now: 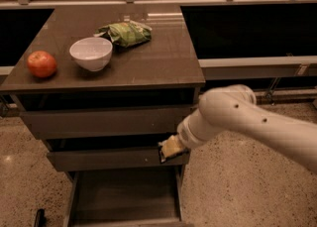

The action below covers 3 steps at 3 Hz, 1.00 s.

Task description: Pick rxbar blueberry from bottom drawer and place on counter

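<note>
My gripper point(170, 148) hangs in front of the cabinet's right side, level with the middle drawer front and above the open bottom drawer point(124, 191). It is shut on the rxbar blueberry point(163, 151), a small dark flat bar that shows at the gripper's left edge. The drawer's floor is bare. The counter point(153, 57) is the dark brown top above the gripper, up and to its left. My white arm point(247, 119) reaches in from the right.
On the counter stand a red apple point(41, 64), a white bowl point(91, 52) and a green snack bag point(126, 32). Two shut drawer fronts point(104, 122) sit above the open drawer. Speckled floor point(233, 186) lies to the right, and a railing runs behind.
</note>
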### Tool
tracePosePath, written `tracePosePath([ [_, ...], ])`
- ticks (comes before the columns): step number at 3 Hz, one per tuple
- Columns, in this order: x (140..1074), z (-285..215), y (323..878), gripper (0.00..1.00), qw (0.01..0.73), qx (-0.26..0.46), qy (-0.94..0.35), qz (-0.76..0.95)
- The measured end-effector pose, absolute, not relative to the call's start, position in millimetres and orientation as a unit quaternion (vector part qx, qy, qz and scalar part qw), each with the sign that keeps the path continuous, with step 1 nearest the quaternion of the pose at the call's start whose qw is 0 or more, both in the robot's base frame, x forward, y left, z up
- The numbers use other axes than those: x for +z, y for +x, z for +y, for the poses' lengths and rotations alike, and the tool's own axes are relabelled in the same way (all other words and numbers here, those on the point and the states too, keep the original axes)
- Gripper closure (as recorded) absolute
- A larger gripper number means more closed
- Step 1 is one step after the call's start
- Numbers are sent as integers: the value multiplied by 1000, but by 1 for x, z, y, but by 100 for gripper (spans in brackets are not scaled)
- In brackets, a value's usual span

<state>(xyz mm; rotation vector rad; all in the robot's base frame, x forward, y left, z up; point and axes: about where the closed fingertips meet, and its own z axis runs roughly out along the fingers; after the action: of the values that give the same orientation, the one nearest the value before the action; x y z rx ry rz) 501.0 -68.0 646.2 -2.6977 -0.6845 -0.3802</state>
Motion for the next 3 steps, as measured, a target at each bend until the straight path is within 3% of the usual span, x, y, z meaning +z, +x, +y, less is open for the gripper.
tracePosePath([
  [1, 727, -74, 543, 100, 117, -120, -948, -272],
  [3, 723, -77, 535, 100, 115, -100, -950, -273],
])
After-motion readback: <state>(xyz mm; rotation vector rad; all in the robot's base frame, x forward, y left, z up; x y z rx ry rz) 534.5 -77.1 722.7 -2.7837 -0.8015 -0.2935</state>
